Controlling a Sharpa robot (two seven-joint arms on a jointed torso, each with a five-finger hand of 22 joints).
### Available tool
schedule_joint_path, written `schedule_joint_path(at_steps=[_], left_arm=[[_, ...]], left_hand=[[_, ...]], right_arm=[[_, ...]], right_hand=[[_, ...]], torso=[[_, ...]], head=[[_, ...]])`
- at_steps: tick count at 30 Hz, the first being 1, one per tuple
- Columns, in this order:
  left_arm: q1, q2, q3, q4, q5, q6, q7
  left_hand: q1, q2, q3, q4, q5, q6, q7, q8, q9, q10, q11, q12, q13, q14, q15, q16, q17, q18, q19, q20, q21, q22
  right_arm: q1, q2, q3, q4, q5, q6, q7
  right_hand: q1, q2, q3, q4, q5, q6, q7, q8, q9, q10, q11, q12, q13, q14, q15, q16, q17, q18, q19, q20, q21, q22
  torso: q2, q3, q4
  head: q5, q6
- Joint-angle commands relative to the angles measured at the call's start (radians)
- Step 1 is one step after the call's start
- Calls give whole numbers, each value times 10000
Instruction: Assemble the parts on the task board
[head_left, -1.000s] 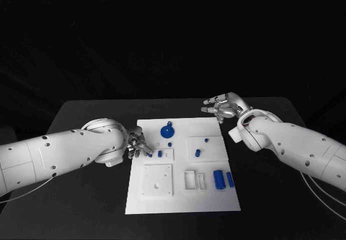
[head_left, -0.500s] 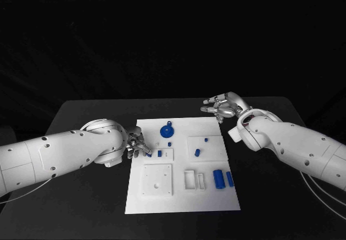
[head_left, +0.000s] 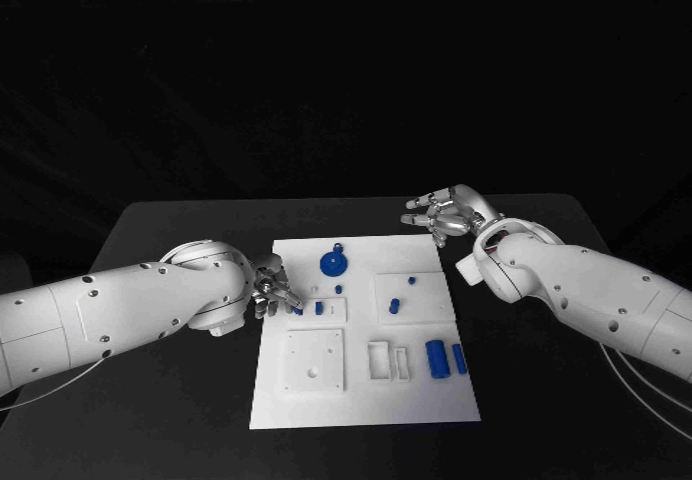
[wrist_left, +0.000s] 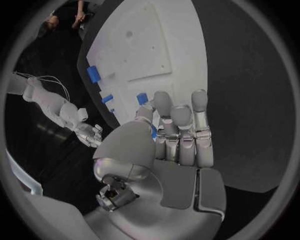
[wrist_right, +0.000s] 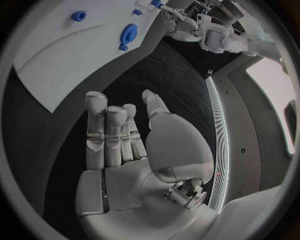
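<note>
The left hand (head_left: 274, 292) sits at the near-left edge of the white board (head_left: 368, 400), its fingers (wrist_left: 172, 117) lying close together and reaching over the board's edge toward a small blue peg (head_left: 319, 307) just beside them. In the left wrist view a bit of blue shows right at the fingertips, between thumb and fingers, but I cannot tell whether it is pinched or only touched. That peg stands upright, so its long axis runs up from the board, and it lies just inboard of the fingertips.

The right hand (head_left: 444, 215) hangs off the board's far-right corner, above the black worktop (head_left: 188, 230), fingers fairly straight and side by side, holding nothing. It is well apart from every blue piece. The round blue knob (head_left: 333, 263) and the two blue cylinders (head_left: 447, 359) lie on the board; the left hand is plainly the nearer to the peg.
</note>
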Motion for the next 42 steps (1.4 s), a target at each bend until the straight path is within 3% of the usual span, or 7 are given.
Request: schedule_joint_path(at_steps=[1, 19, 36, 42], left_arm=[[-106, 96, -59, 62, 303, -180, 229], [-108, 128, -58, 17, 431, -243, 263], [-108, 175, -57, -32, 436, -393, 284], [-108, 181, -56, -43, 436, -382, 274]], left_hand=[[-71, -73, 769, -667, 0, 633, -560, 26, -70, 249, -272, 55, -14, 30, 4, -25, 6, 41, 40, 23, 23, 177], [-225, -375, 572, -24, -95, 669, -610, 28, -177, 248, -291, 81, -56, 24, -7, -21, -9, 14, 64, 14, -21, 170], [-136, -759, -77, 1135, -541, 716, -663, 33, -183, 248, -317, 90, -68, 32, -29, -28, -42, -50, 115, -32, -125, 168], [21, -784, -81, 1204, -550, 712, -664, 30, -184, 248, -318, 89, -72, 27, -30, -30, -44, -53, 127, -34, -135, 173]], right_arm=[[-6, -2, 5, 22, -10, 122, 93], [-7, 4, 5, 9, -10, 117, 97], [-10, 9, 5, 6, -10, 114, 102], [-11, 6, 5, 7, -10, 112, 104]], right_hand=[[-88, -33, 39, 39, 55, 65, -1, -13, 9, -12, -6, 21, 3, 5, 2, 21, 15, 139, 108, -39, 39, 589], [-88, -33, 39, 39, 55, 65, -1, -13, 9, -12, -6, 21, 3, 5, 2, 21, 15, 139, 108, -39, 39, 589], [-88, -33, 39, 39, 55, 65, -1, -13, 9, -12, -6, 21, 3, 5, 2, 21, 15, 139, 108, -39, 39, 589], [-88, -33, 39, 39, 55, 65, -1, -13, 9, -12, -6, 21, 3, 5, 2, 21, 15, 139, 108, -39, 39, 589]], torso=[[2, -1, -2], [-1, -8, 2], [1, -8, 4], [1, -7, 0]], head=[[-13, 3], [-53, 10], [-81, 32], [-94, 27]])
